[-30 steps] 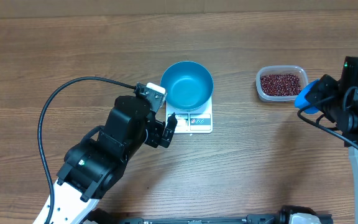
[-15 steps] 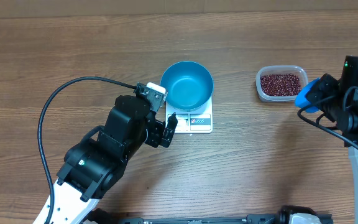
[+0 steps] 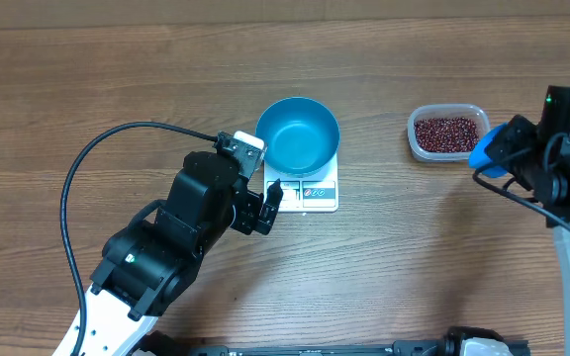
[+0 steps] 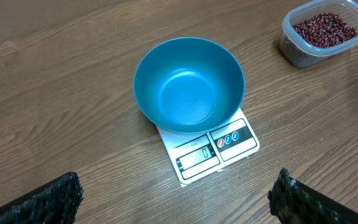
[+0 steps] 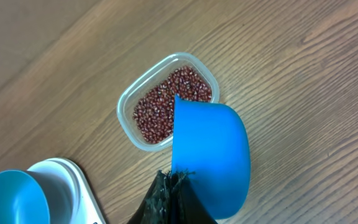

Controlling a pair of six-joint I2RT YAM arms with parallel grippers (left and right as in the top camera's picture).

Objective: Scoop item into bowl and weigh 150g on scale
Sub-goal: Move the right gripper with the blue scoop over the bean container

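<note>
Smooth round bowl (image 3: 298, 133) — atop flat square scale (image 3: 317, 194).

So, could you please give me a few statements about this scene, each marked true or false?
1. The bowl stands on the scale. True.
2. The bowl already holds beans. False: it is empty; the beans lie in the clear tub.
3. The left gripper holds the blue scoop. False: it is open and holds nothing; the right gripper is shut on the blue scoop.
4. The clear tub sits on the table, apart from the scale. True.
</note>
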